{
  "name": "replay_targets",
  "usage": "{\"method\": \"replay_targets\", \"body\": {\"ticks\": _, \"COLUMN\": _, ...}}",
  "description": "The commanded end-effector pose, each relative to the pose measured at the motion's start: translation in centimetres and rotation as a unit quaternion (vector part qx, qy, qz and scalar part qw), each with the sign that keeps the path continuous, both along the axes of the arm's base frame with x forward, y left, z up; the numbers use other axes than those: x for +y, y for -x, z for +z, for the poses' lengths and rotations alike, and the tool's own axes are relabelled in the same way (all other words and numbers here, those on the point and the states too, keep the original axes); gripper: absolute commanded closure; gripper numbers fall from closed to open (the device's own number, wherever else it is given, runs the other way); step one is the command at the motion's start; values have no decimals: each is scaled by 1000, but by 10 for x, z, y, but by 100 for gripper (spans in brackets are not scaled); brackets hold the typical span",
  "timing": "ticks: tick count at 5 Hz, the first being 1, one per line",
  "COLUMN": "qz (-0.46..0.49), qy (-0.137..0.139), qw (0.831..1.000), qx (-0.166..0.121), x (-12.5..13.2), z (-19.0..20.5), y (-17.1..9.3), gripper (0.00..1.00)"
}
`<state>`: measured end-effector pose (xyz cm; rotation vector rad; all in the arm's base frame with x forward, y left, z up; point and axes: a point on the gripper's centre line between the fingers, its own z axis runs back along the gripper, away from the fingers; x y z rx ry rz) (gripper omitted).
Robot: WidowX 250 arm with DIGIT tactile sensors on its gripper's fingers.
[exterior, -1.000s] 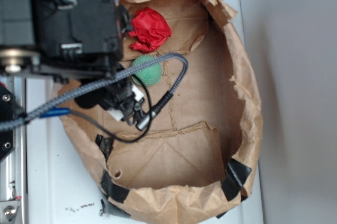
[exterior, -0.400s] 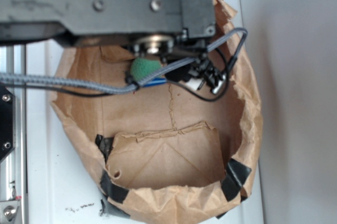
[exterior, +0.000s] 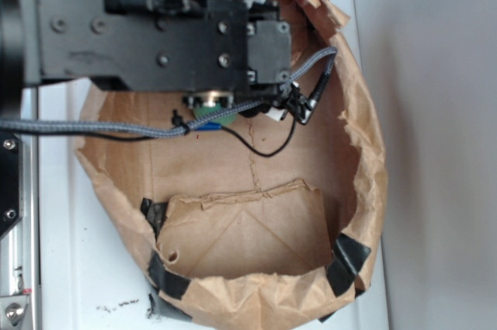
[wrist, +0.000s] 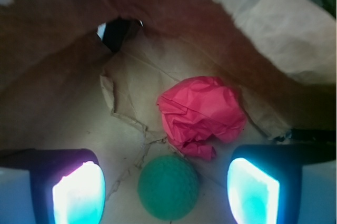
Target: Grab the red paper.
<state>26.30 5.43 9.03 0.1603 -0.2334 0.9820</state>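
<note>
1. Wrist view: gripper (wrist: 166, 187) has jaws spread wide, one finger pad (wrist: 78, 192) at the lower left, the other at the lower right, both glowing pale blue-white. Nothing is held between them.
2. Red paper (wrist: 201, 114) lies on the floor of the brown paper bag (wrist: 263, 18), crumpled and creased, beyond the open fingers and a bit right of centre between them. No finger touches it.
3. Green ball (wrist: 168, 186) sits in the gap between the two fingers, nearer the camera than the red paper. The red wad's lower edge is just beside the ball's top; cannot tell if they touch.
4. Bag wall rises behind the red paper and folds over at the upper right. A dark opening (wrist: 118, 31) shows in the wall at the upper left.
5. Exterior view: the black arm (exterior: 155, 31) covers the top part of the bag (exterior: 365, 151), reaching in from the left. The red paper is hidden under it here.
6. Only a sliver of the green ball (exterior: 216, 119) peeks out below the arm's underside, by a round metal fitting.
7. A grey braided cable (exterior: 93, 128) runs from the left edge across to the arm, with a thin black wire looping below it.
8. Bag has black tape patches (exterior: 345, 260) on its lower rim and sits on a white table (exterior: 85, 268).
</note>
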Motion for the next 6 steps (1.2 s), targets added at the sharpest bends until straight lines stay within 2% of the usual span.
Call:
{"method": "replay_targets", "body": {"ticks": 1, "qz": 27, "qy": -21, "qw": 999, "qx": -17, "x": 12, "z": 12, "y": -9, "gripper": 0}}
{"method": "replay_targets", "body": {"ticks": 2, "qz": 27, "qy": -22, "qw": 999, "qx": -19, "x": 8, "z": 7, "y": -27, "gripper": 0}}
{"method": "replay_targets", "body": {"ticks": 3, "qz": 29, "qy": -53, "qw": 998, "qx": -8, "x": 9, "z": -5, "y": -42, "gripper": 0}}
{"method": "replay_targets", "body": {"ticks": 4, "qz": -4, "qy": -66, "qw": 998, "qx": 5, "x": 11, "z": -6, "y": -41, "gripper": 0}}
{"method": "replay_targets", "body": {"ticks": 6, "qz": -4, "qy": -66, "qw": 998, "qx": 5, "x": 11, "z": -6, "y": -41, "gripper": 0}}
